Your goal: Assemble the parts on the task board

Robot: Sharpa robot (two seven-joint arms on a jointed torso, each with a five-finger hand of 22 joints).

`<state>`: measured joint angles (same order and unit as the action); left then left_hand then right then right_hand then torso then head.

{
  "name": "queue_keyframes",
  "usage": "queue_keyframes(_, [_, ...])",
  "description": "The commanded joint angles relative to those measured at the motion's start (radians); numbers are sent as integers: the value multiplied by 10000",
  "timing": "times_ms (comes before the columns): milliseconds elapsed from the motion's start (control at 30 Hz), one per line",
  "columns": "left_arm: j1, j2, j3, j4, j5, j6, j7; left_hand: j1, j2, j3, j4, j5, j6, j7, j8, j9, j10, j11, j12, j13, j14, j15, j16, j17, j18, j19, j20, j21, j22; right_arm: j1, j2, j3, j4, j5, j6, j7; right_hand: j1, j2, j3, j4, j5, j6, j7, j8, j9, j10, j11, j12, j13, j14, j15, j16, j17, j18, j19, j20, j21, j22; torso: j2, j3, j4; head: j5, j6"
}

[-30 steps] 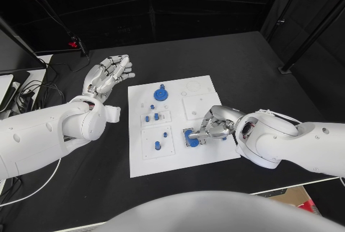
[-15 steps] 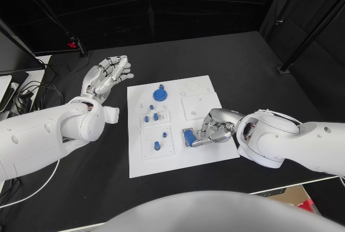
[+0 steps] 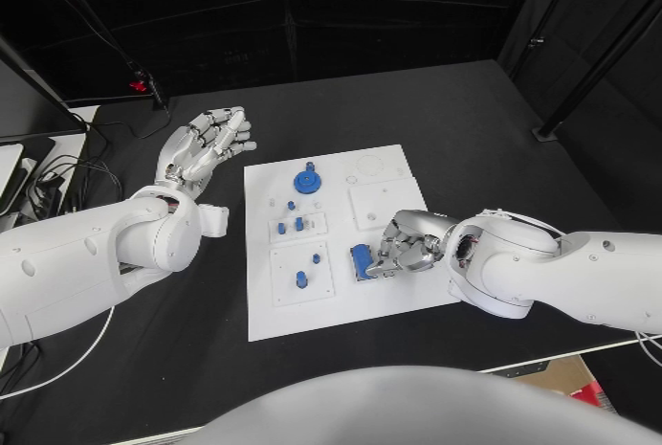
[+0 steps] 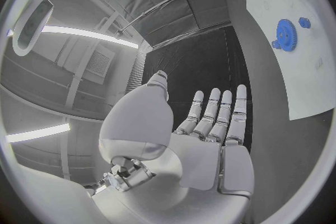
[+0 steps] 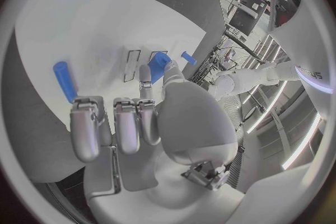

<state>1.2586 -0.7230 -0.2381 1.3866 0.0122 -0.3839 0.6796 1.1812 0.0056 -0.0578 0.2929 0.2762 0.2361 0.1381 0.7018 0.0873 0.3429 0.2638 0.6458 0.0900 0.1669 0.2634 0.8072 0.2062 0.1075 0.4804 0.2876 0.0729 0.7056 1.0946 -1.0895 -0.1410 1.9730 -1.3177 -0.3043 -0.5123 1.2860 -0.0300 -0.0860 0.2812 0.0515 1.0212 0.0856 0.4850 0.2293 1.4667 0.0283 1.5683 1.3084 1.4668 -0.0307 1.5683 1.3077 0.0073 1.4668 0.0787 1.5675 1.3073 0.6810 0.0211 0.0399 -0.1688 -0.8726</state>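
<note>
Right hand [image 3: 409, 244] shifted slightly across task board [image 3: 414, 297], fingers now curled on blue part [image 3: 364, 261], seating it. Left hand [image 3: 207, 139] idle, fingers spread.

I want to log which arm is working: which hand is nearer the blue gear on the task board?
Left, though not by much. The left hand hovers open off the task board's far-left corner, beside the blue gear. The right hand is down at the board's near-right part, on a blue piece.
</note>
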Motion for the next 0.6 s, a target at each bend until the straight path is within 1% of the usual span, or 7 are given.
queue_keyframes(33, [13, 1, 10, 13, -1, 100, 633, 2, 90, -64, -6, 54, -57, 1594, 51, -11, -67, -21, 39, -11, -84, -17, 41, -13, -181, 20, 12, 16, -13, -4, 58, 0, -27, -135, 166, -116, 100, -10, 62, 15, 4, 39, -61, 39, 15, 1041, -92, 25, 2624, 1040, -90, 25, 2631, -73, 1040, -45, 33, 2634, 7, 2, 0, 30, 0])
queue_keyframes(167, [13, 3, 10, 8, -1, 100, 632, 18, 116, -66, -7, 65, -61, 1594, 61, -18, -68, -21, 57, -18, -88, -17, 57, -32, -181, 17, 12, 16, -17, -14, 146, 0, -64, -163, 306, -248, 120, 3, 62, 15, 8, 43, -63, 40, 20, 1041, -94, 25, 2624, 1040, -92, 25, 2631, -73, 1040, -47, 33, 2634, 0, -3, -9, 27, 0])
queue_keyframes(267, [12, 4, 10, 10, -1, 103, 631, 18, 116, -66, -7, 65, -61, 1594, 61, -18, -68, -21, 57, -18, -88, -17, 57, -32, -181, 17, 12, 16, -17, -22, 201, 0, -83, -207, 372, -332, 155, 13, 62, 9, 9, 43, -66, 38, 26, 1041, -97, 25, 2624, 1040, -94, 25, 2631, -73, 1040, -49, 33, 2634, 6, -1, 0, 20, 0])
queue_keyframes(467, [12, 8, 10, 8, -1, 102, 625, 18, 116, -66, -7, 65, -61, 1594, 61, -18, -68, -21, 57, -18, -88, -17, 57, -32, -181, 17, 12, 16, -17, -35, 238, 0, -86, -311, 412, -420, 472, 24, 75, -72, 20, 55, -87, 33, 76, 1041, -115, 25, 2624, 1040, -113, 25, 2631, -73, 1040, -68, 33, 2634, 6, 2, 3, 31, 0])
queue_keyframes(533, [12, 9, 10, 6, -1, 104, 624, 18, 116, -66, -7, 65, -61, 1594, 61, -18, -68, -21, 57, -18, -88, -17, 57, -32, -181, 17, 12, 16, -17, -38, 223, 0, -74, -332, 332, -388, 555, 13, 87, -92, 23, 62, -93, 33, 89, 1041, -120, 25, 2624, 1040, -118, 25, 2631, -73, 1040, -72, 33, 2634, 1, 0, -1, 35, 0])
queue_keyframes(600, [12, 11, 10, 5, -1, 105, 623, 18, 116, -66, -7, 65, -61, 1594, 61, -18, -68, -21, 57, -18, -88, -17, 57, -32, -181, 17, 12, 16, -17, -42, 174, 0, -44, -352, 119, -290, 567, 11, 88, -93, 23, 64, -94, 34, 92, 1041, -121, 25, 2624, 1040, -118, 25, 2631, -73, 1040, -73, 33, 2634, 1, -2, -3, 28, 0])
